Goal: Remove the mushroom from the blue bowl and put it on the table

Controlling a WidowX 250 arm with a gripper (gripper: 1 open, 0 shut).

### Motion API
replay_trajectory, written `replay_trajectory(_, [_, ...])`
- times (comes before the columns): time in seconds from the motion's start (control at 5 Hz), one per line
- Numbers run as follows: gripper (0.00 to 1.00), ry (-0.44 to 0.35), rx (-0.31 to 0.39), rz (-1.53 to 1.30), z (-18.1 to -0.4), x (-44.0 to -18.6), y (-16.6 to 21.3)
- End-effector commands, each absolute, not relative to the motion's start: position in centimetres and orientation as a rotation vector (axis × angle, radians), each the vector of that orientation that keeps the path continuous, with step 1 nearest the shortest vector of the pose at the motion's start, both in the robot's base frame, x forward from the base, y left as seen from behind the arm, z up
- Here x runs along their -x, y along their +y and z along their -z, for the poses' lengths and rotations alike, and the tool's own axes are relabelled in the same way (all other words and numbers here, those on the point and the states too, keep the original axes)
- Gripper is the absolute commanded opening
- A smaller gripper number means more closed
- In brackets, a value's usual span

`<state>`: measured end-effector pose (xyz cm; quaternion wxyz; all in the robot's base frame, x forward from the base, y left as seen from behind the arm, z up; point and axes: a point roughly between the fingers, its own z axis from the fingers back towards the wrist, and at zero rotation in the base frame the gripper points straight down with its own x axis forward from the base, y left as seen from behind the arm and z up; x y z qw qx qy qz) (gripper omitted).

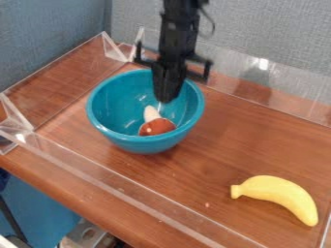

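Your black gripper is clenched above the glossy teal-blue bowl on the wood-grain bench, apparently empty; the small reddish-brown-capped toy mushroom sits inside toward five o'clock, awaiting another grasp

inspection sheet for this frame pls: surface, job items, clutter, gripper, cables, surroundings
Surface: brown wood-grain table, low clear acrylic walls around it.
Job's things: mushroom inside the blue bowl, not yet on the table.
Clutter: yellow banana lying near the right front corner.
Grippers: gripper shut, pointing down over the bowl, above the mushroom; grip not confirmed.
Cables: black one looping beside the arm.
Surroundings: blue-grey backdrop behind the table.
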<state>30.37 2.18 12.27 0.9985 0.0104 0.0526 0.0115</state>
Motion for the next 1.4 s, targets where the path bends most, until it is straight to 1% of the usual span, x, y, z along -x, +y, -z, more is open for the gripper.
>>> replay_trajectory(0.0, [0.00,-0.006,-0.014,0.013,-17.0,-29.0,-0.1])
replay_trajectory(0.2, [0.00,-0.035,-0.008,0.053,-18.1,-27.2,-2.4])
replay_trajectory(0.4, [0.00,-0.017,-0.005,0.126,-17.3,-25.1,-5.6])
replay_trajectory(0.6, [0.00,0.003,-0.004,0.145,-16.1,-24.2,-5.8])
replay_trajectory(1.2, [0.00,0.093,-0.015,0.217,-8.5,-22.6,-6.8])
